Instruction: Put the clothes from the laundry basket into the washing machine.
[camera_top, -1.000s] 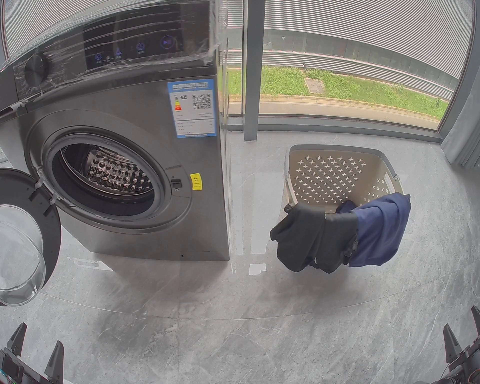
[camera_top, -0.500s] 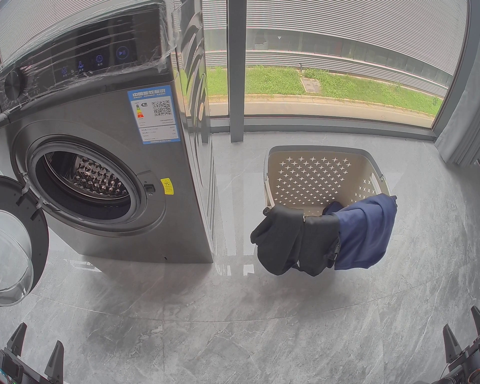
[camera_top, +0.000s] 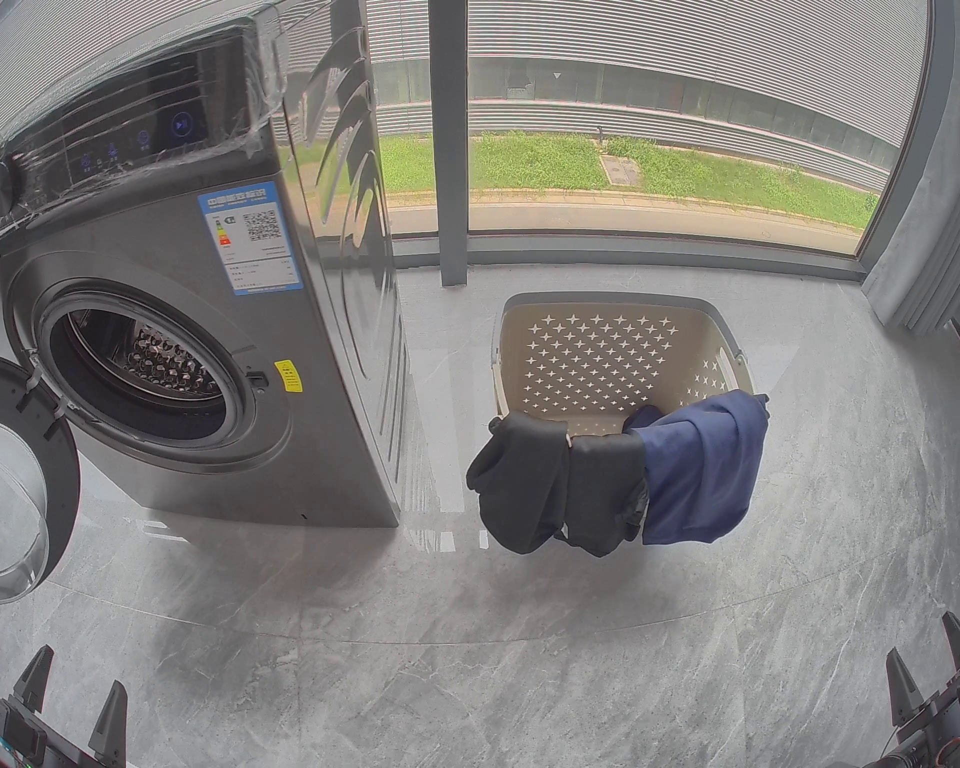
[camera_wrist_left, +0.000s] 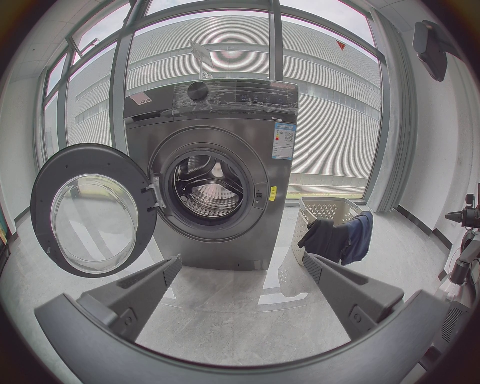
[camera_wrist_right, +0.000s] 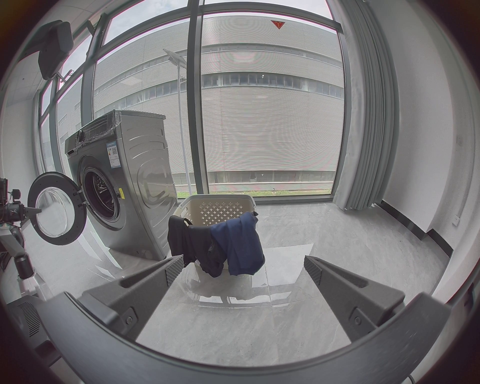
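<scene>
Left fingers (camera_wrist_left: 145, 285) are standing spread apart and holding nothing; right fingers (camera_wrist_right: 350, 295) are doing likewise. The laundry basket (camera_top: 600, 345) is sitting on the floor (camera_top: 500, 650) well ahead of the right fingers, with a black garment (camera_top: 545, 490) and a blue garment (camera_top: 700, 470) hanging over its near rim, touching each other. The washing machine (camera_top: 310, 440) is standing well ahead of the left fingers, its door (camera_top: 62, 480) hanging open.

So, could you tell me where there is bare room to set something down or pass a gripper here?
Bare floor runs wide in front of the washing machine and laundry basket; a narrower strip lies between them. The basket's near rim is crowded with the black garment and blue garment; the open door fills the washer's left.
</scene>
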